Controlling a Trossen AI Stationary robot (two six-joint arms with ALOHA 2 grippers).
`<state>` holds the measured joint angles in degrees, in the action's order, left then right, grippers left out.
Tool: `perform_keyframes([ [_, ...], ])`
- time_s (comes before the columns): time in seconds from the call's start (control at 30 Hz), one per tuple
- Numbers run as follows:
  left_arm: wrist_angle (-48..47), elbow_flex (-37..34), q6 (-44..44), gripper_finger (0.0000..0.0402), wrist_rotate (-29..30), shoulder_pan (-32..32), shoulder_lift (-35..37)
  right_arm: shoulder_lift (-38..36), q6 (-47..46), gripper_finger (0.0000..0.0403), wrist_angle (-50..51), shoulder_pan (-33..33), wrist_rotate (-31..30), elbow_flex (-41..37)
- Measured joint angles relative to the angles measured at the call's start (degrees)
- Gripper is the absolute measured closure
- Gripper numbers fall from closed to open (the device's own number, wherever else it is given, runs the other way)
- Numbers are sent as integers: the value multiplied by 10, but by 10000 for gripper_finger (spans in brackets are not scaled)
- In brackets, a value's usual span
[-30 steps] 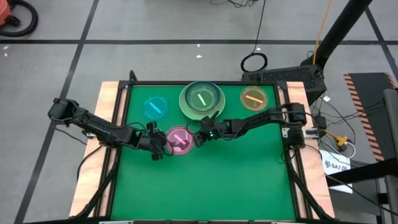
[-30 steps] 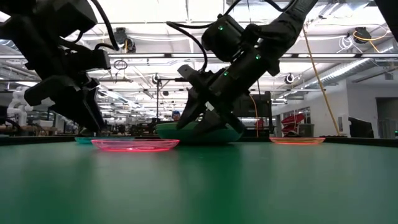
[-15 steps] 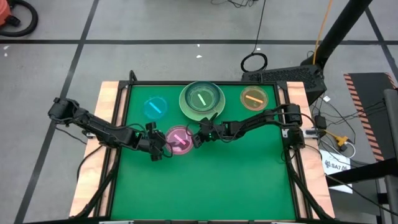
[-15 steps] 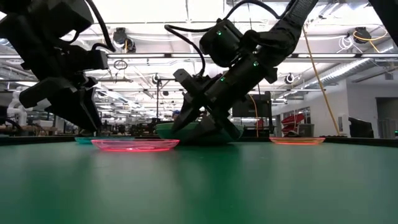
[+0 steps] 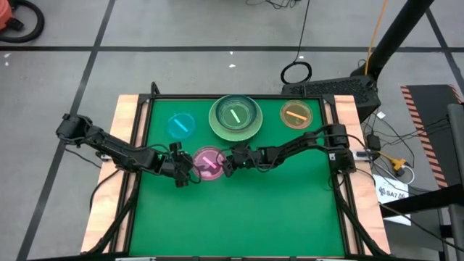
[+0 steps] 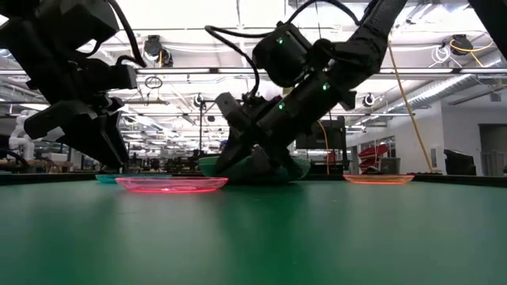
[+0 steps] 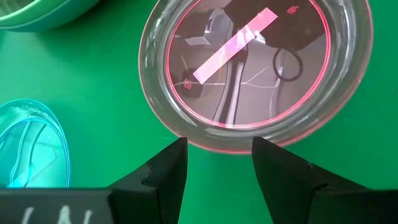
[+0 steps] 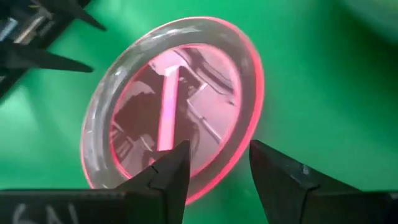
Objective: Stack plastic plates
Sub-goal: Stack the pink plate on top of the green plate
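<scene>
On the green table [image 5: 239, 210], two robot claws flank a small magenta plate [image 5: 209, 162].
Left claw [image 5: 189, 171] and right claw [image 5: 224, 165] both stand open at its rim, gripping nothing. Behind sit a blue plate [image 5: 180, 125], an orange plate [image 5: 296, 114], and a green plate [image 5: 235, 115] atop stacked large plates [image 5: 235, 133]. No readable writing.

Right tool [image 5: 225, 166] nearer magenta plate [image 5: 209, 162]

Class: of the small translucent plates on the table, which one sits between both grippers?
The magenta plate: the left gripper and right gripper flank it; blue and orange lie farther back.
</scene>
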<state>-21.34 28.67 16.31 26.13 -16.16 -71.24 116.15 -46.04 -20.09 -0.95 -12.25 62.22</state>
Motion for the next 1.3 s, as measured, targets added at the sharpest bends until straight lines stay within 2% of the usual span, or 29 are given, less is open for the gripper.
perform_keyframes([
  [0.3,-18,0,4,215,10,-12,0,38,7,251,-67,1,-5,0],
  [0.67,-26,0,9,215,27,-31,0,39,5,309,-68,1,-15,0],
  [1.07,-32,0,39,215,74,-75,0,40,4,371,-77,2,-17,0],
  [1.3,-49,0,53,215,101,-95,34,40,19,399,-82,4,-12,-1],
])
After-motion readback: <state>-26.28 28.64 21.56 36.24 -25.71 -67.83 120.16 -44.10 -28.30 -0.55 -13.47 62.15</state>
